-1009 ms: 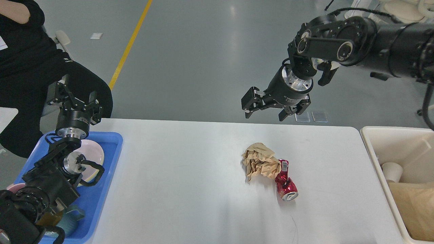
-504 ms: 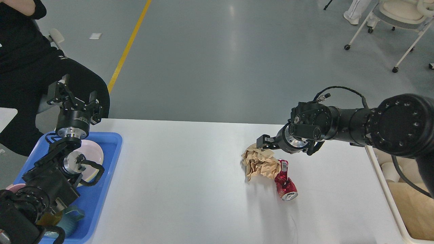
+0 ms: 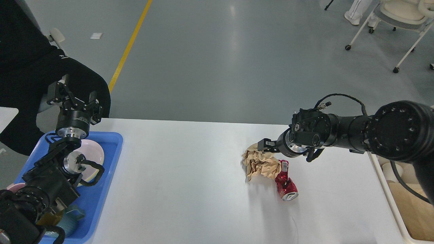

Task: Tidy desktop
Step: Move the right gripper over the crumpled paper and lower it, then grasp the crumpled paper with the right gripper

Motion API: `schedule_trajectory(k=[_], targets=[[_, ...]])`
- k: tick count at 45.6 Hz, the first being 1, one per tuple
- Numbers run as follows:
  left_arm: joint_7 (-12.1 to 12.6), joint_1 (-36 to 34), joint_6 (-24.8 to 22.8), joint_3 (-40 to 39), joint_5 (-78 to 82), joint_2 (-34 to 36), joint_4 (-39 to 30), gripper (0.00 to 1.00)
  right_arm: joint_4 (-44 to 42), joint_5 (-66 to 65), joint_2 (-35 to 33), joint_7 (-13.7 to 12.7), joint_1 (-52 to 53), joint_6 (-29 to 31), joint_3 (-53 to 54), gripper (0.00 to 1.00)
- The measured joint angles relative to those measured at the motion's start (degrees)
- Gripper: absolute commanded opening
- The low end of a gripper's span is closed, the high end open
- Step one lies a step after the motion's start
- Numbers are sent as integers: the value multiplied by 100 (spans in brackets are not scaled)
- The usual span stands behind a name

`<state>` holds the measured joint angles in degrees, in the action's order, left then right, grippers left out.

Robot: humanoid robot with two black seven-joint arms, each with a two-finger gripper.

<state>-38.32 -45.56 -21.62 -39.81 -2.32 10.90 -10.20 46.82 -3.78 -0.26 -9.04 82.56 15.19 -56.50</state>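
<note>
The white desktop [image 3: 190, 176] holds a crumpled brown paper [image 3: 261, 164] with a crushed red can [image 3: 285, 183] lying against its right side. My right gripper [image 3: 266, 146] is low over the desktop, at the paper's upper right edge. I cannot tell whether the gripper is open. My left gripper [image 3: 73, 98] is open and empty, held up above the far end of the blue tray [image 3: 113, 142].
The blue tray at the left holds a pink plate [image 3: 93, 154] and a teal cup [image 3: 69, 220]. A cream-white bin [image 3: 396, 210] at the right edge holds brown paper [image 3: 413, 206]. A person in black [image 3: 27, 67] sits at the far left.
My right arm has come down from high above the far edge to the paper on the desktop, then edged slightly lower. The left arm has not moved.
</note>
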Motion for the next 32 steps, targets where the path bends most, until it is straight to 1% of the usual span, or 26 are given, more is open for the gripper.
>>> schedule_trajectory(k=[9,20,21,23,32], targets=[[0,0,0,0,0,0,0,96,5,-28,54,29,-90,-50,39,100],[0,0,0,0,0,0,0,96,-82,-147,201,31,-330,-770,40,96],[0,0,0,0,0,0,0,96,-88,-149,212,28,-344,-807,40,94],[0,0,0,0,-2,0,0,96,-104,-151,224,27,-366,-851,40,92],[0,0,0,0,-4,0,0,96,-137,-154,275,25,-480,-907,45,90]])
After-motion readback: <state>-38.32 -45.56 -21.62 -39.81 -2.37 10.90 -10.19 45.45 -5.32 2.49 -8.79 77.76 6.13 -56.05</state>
